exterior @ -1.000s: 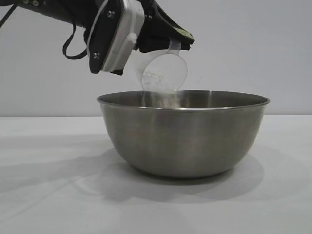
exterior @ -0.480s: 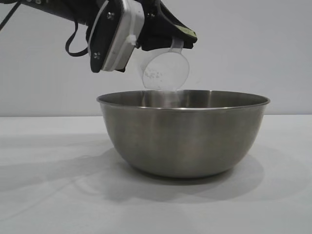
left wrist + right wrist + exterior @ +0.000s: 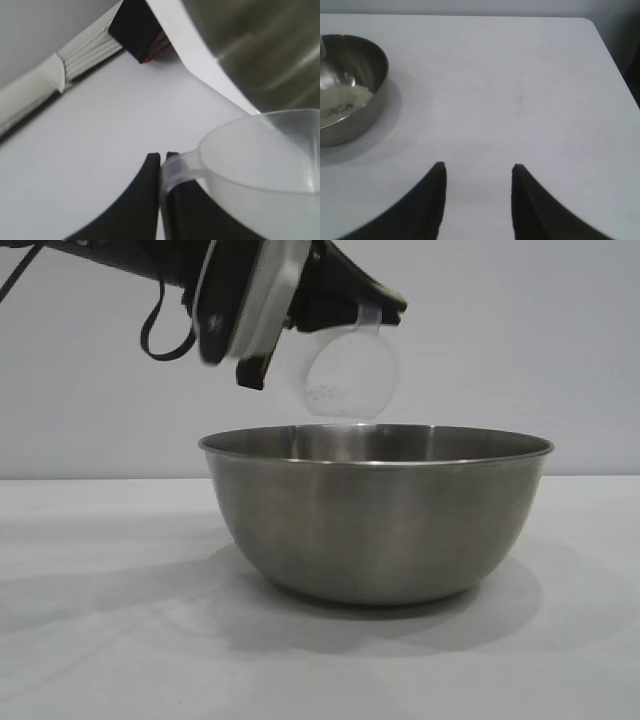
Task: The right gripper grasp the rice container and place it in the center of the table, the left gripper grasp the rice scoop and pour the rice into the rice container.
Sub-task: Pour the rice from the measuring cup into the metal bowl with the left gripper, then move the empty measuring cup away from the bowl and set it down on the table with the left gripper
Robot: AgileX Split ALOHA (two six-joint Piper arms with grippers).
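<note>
**Scoop held tipped over the steel bowl, rice in the bottom**

Exterior view: the rice container [image 3: 376, 515] stands on the white table [image 3: 100, 640], a little toward 3 o'clock of the middle of the picture. Above its rim, at about 11 o'clock from the bowl's centre, the left gripper [image 3: 372, 308] hangs with its fingers pinched on the handle of the rice scoop [image 3: 350, 372]. The scoop is tipped on its side, clear of the rim, with a few grains clinging inside.

Left wrist view: the 2 black fingers [image 3: 145, 200] of the left gripper [image 3: 163, 165] are pressed together on the scoop's handle; the cup of the rice scoop [image 3: 260, 165] sits at 4 o'clock, and the steel wall of the rice container [image 3: 260, 50] fills the 1 o'clock corner.

Right wrist view: the right gripper [image 3: 477, 175] hovers over bare table [image 3: 520, 100], its 2 fingers spread apart and holding nothing. The rice container [image 3: 367, 107] lies well apart at 10 o'clock, with the rice [image 3: 342, 102] a pale shallow heap inside.
</note>
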